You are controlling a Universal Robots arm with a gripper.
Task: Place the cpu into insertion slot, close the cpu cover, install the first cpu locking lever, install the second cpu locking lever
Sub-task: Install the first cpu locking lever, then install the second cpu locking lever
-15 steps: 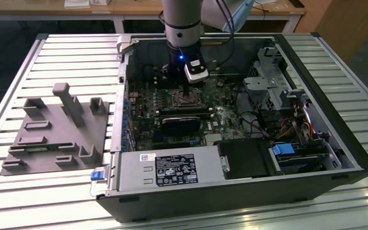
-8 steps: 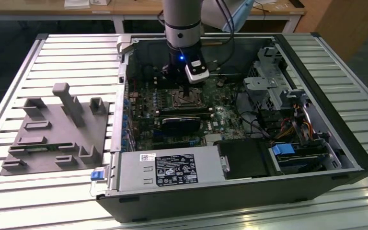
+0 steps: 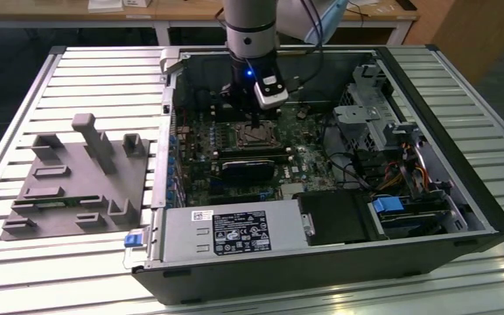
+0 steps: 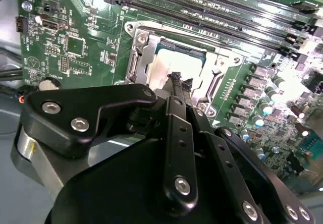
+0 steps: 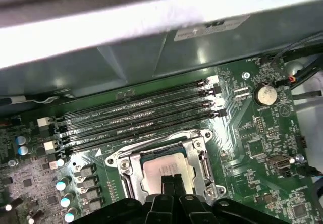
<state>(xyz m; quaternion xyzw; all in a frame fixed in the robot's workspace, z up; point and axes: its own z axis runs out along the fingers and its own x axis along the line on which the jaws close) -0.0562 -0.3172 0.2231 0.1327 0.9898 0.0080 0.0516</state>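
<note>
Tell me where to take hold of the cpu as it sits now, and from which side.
The cpu lies flat in the insertion slot, with the cpu cover framing its edges, so only its grey top face is exposed. Its sides probably cannot be pinched. The only open approach is straight down from above, where the gripper is.

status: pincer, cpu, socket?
Pincer shut, tips over socket. Grey-metal square cpu seated in silver-rimmed insertion slot. Silvery frame cover down around it. Nothing in the way.
</note>
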